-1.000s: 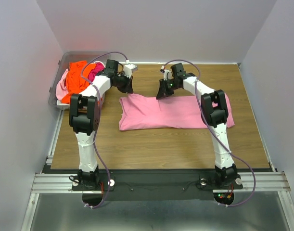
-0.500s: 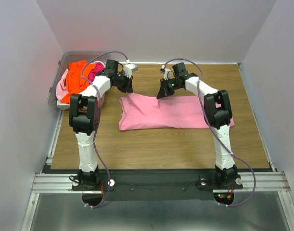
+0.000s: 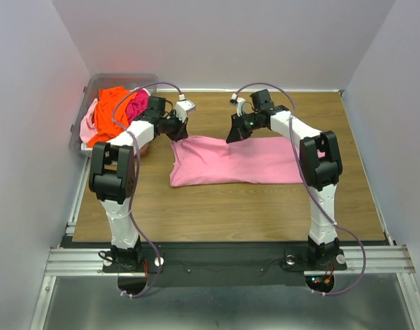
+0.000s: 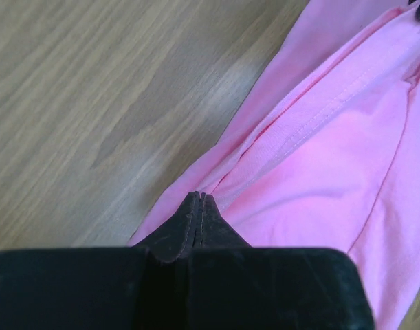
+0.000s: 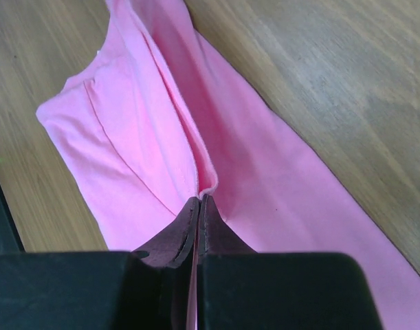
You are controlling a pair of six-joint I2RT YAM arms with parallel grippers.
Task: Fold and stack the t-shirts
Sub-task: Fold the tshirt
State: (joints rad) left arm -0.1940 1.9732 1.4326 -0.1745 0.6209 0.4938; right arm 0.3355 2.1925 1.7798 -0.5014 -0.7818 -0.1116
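A light pink t-shirt [image 3: 237, 161] lies folded lengthwise across the middle of the wooden table. My left gripper [image 3: 180, 128] is shut on its far left corner; in the left wrist view the closed fingertips [image 4: 198, 201] pinch the pink fabric [image 4: 333, 151]. My right gripper [image 3: 234, 132] is shut on the shirt's far edge near the middle; in the right wrist view a fold of the pink cloth [image 5: 161, 117] is clamped between the fingertips [image 5: 200, 201]. Bright orange [image 3: 108, 108], hot pink [image 3: 136, 104] and pale pink [image 3: 90, 117] shirts lie bunched at the far left.
A clear plastic bin [image 3: 84, 102] holds the bunched shirts at the table's far left corner. Bare wood [image 3: 223, 206] shows in front of the pink shirt. Grey walls close in the table on three sides.
Both grippers have lifted the shirt's far edge slightly. The left arm has swung its elbow outward to the left, and the right arm has shifted a little to the right.
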